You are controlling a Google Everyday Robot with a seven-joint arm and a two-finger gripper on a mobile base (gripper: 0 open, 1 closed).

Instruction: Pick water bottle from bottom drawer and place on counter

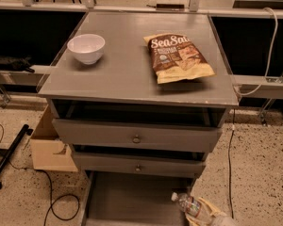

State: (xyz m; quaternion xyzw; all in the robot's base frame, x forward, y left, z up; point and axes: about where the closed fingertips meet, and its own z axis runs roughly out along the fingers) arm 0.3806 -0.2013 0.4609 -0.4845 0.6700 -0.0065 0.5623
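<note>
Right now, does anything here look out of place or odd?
The water bottle is tilted over the bottom drawer's right side, cap pointing up-left, with the tool at its base in the picture's bottom right corner. The chip bag sits askew on the counter. Nothing looks spilled.

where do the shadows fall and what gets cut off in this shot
Camera view: the counter is evenly lit, with soft shadows under the chip bag and bowl; the gaps above the knobbed drawers are dark; the gripper, at the bottom right by the water bottle, is cropped by the frame edge.
</note>
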